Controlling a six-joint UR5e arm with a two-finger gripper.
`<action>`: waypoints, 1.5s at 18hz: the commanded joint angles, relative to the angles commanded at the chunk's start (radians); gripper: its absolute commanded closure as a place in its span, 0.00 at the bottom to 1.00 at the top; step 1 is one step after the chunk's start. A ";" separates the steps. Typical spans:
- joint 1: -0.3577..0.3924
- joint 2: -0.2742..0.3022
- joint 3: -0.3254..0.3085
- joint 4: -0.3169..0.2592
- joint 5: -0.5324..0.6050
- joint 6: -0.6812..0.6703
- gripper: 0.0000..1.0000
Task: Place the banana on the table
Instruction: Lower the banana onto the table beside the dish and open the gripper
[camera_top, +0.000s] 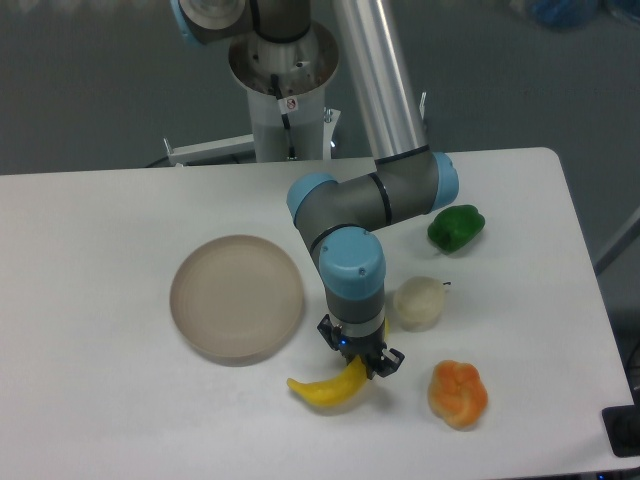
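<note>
End effector (362, 362) grips banana (325, 388) — low over table (100, 400) (near plate (237, 297)).

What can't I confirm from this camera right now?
- Whether the banana touches the table: overhead angle hides any gap.
- Fingers' hold on it: the gripper and wrist cover the contact.
- Banana's right end: hidden under the gripper.

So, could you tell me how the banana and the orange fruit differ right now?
The banana is slender, curved and smooth yellow; the orange fruit is squat, lumpy and orange. The banana sits at the tips of the gripper, whereas the orange fruit lies free on the table, to the gripper's right in the picture. Both are near the table's front edge.
</note>
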 joint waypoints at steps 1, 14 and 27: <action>-0.003 -0.002 -0.002 0.000 0.002 0.000 0.61; -0.003 0.008 -0.023 0.000 0.003 0.003 0.50; 0.052 0.031 0.119 -0.003 0.011 0.015 0.00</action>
